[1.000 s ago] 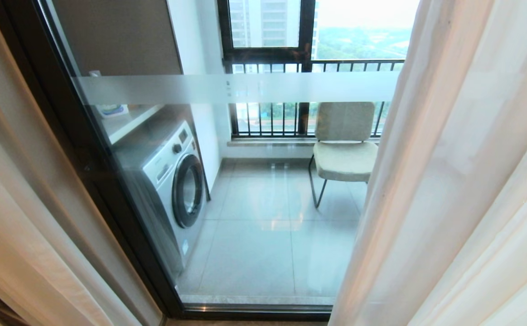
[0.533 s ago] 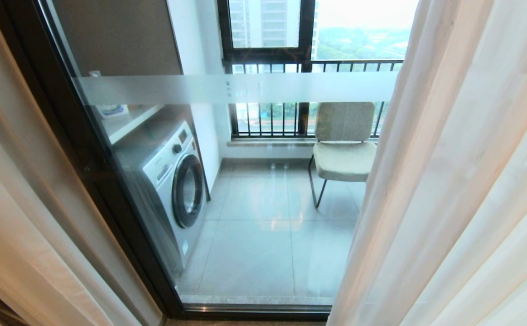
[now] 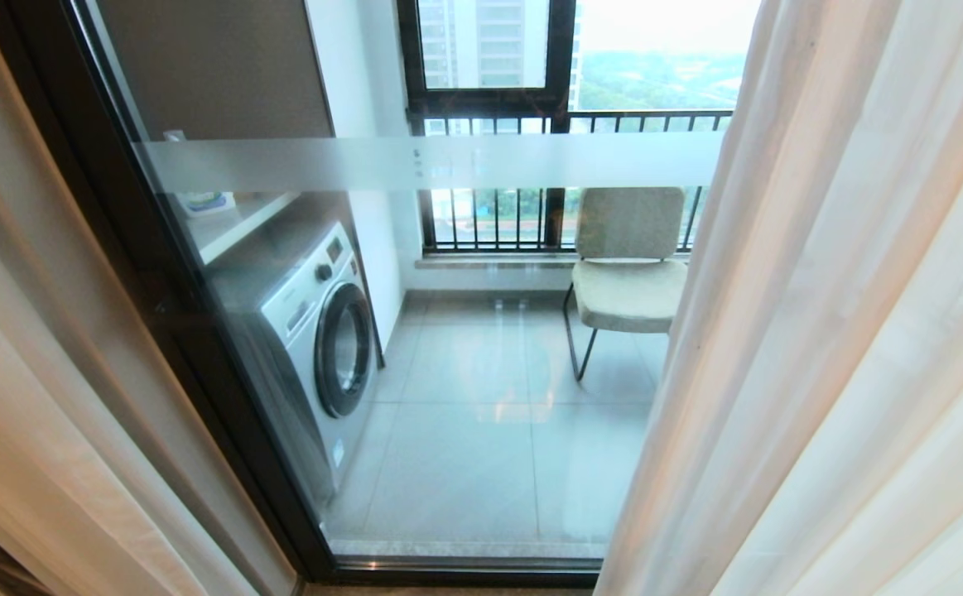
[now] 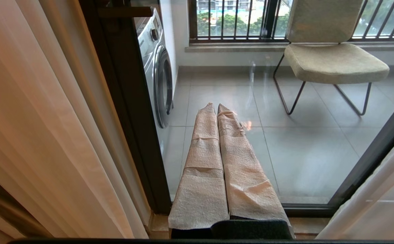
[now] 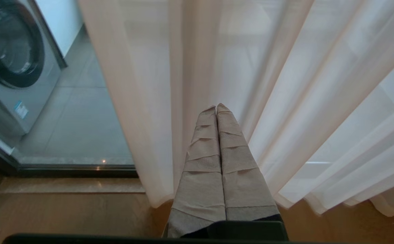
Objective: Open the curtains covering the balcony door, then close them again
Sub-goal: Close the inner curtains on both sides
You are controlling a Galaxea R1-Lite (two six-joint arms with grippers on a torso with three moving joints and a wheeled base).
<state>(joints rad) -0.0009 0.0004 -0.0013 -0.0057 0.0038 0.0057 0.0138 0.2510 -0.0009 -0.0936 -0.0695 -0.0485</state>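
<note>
Two tape-wrapped tools are clenched on nothing: the left tool [image 4: 217,107] points at the dark-framed glass balcony door [image 4: 129,112], with thin white sheer curtains [image 4: 37,118] off to its side. The right tool [image 5: 216,107] points into the folds of the white sheer curtains [image 5: 251,78], seemingly just short of them, the door glass to its side.

The left gripper [image 4: 216,107] shows two long tapering fingers [image 4: 203,169] wrapped in pale beige, crinkled tape laid in overlapping bands, the seams crossing each finger; both rise from a black, rounded base; the right gripper [image 5: 216,107] has the same build, its fingers [image 5: 237,169] bound in greyer beige tape with neat horizontal overlaps, narrowing to blunt tips, set on a matching black mount.
</note>
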